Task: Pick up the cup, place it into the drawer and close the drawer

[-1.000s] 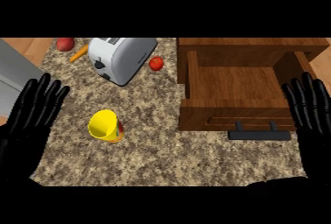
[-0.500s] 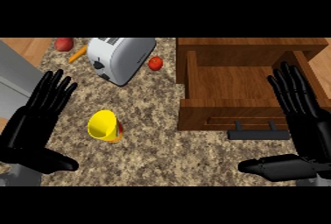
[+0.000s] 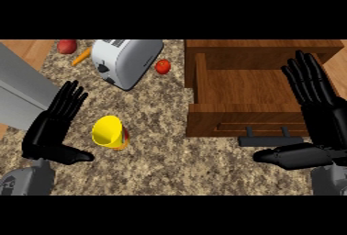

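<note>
A yellow cup [image 3: 109, 132] stands upright on the speckled counter, its mouth facing up. My left hand [image 3: 51, 129] stands open just left of the cup, fingers straight and pointing up, thumb out towards the cup, not touching it. The wooden drawer [image 3: 247, 89] is pulled open at the upper right, with a black handle [image 3: 273, 140] on its front. My right hand [image 3: 318, 120] is open over the drawer's right side, fingers straight, thumb stretched left below the handle.
A white toaster [image 3: 124, 59] lies at the back of the counter. Beside it are a red tomato [image 3: 163, 67], an orange carrot [image 3: 81, 56] and another red fruit [image 3: 66, 46]. A grey panel [image 3: 20, 92] runs along the left edge.
Both hands have come inwards and up from the edges; the left one has closed in on the cup and the right one now overlaps the drawer's right side. The cup has not moved.
</note>
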`<state>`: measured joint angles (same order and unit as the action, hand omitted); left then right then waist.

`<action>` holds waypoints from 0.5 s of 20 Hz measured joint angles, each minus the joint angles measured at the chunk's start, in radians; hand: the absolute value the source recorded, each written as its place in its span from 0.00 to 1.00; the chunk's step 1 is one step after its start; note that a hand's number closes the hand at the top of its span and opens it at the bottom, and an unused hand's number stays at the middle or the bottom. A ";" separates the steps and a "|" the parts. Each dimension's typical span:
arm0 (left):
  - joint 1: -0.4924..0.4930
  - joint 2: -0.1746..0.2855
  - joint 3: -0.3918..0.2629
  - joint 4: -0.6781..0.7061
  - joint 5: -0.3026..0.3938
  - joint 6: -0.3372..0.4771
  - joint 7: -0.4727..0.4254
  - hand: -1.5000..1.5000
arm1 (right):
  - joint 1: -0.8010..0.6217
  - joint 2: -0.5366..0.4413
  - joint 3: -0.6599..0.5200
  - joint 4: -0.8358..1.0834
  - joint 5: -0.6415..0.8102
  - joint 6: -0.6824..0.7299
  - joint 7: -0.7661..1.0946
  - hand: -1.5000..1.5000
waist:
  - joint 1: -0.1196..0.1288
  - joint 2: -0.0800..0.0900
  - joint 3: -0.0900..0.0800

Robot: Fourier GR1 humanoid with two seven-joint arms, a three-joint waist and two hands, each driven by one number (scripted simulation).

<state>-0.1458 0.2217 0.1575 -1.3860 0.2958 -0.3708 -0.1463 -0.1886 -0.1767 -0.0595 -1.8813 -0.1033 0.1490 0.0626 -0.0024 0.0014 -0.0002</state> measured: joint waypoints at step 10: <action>-0.082 0.000 0.021 0.378 -0.140 0.003 -0.242 0.00 | -0.026 0.000 -0.022 -0.009 0.001 0.004 0.021 0.00 | -0.002 0.000 0.000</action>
<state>-0.2280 0.2215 0.1781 -1.0082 0.1554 -0.3681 -0.3879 -0.2150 -0.1771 -0.0818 -1.8899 -0.1020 0.1531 0.0834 -0.0047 0.0013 -0.0004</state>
